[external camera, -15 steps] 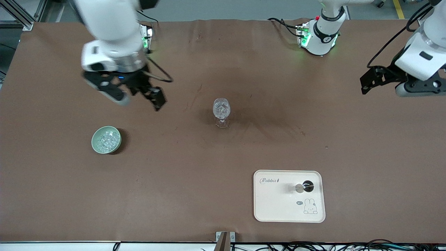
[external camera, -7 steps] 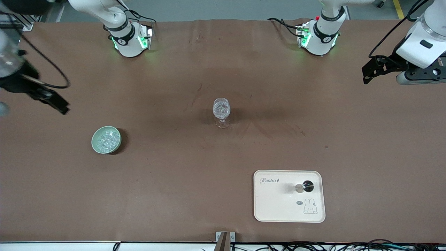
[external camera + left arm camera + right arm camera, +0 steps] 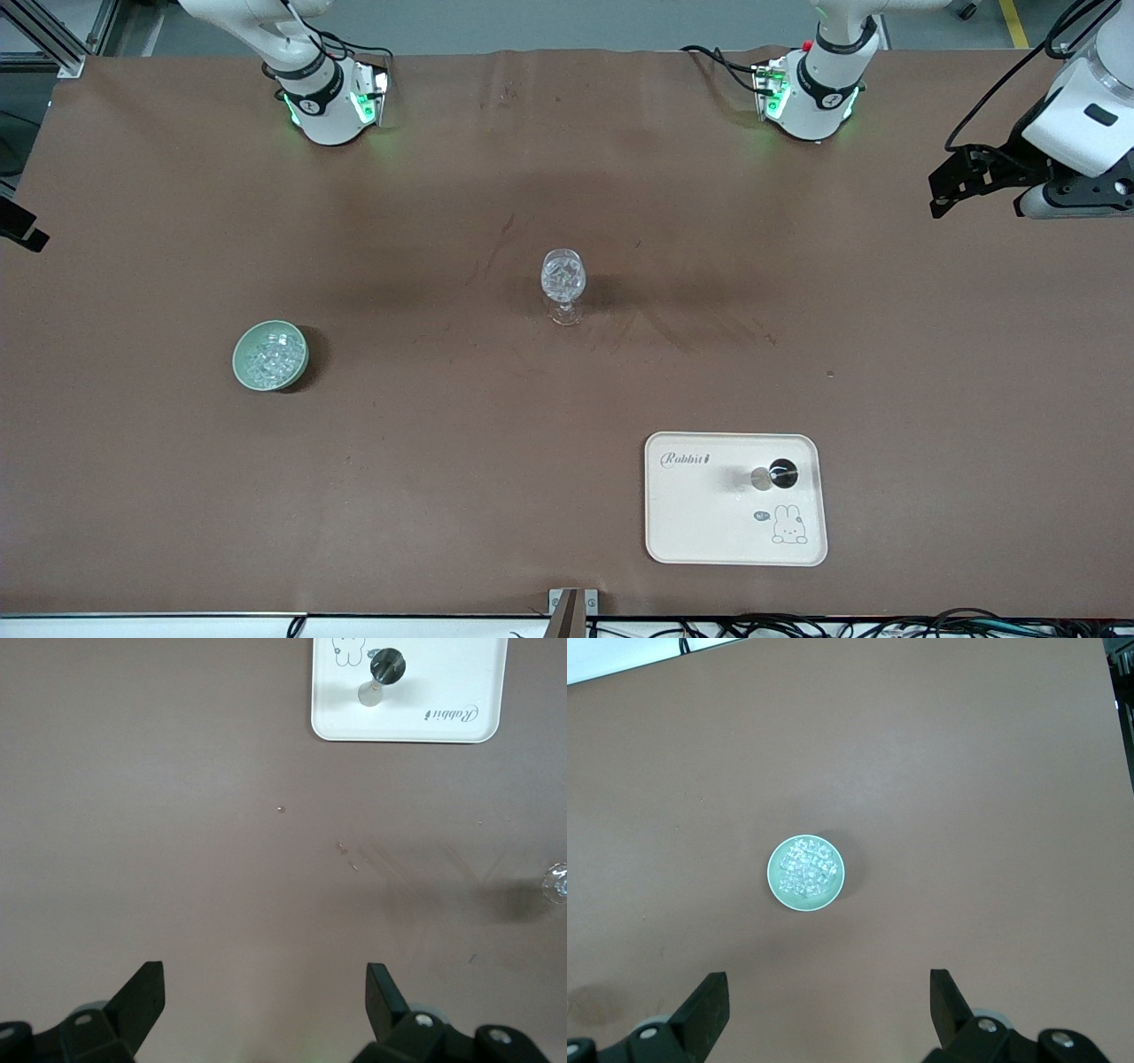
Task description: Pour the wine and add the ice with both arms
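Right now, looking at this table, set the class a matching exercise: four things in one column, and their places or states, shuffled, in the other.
Things:
1. ice
2. wine glass
3. small dark goblet
4. left end effector

Places or states:
A. upright on the cream tray
B. open and empty, over bare table
C. heaped in the pale green bowl
D. alone at mid-table

Pairs: 1-C, 2-D, 3-A, 4-B
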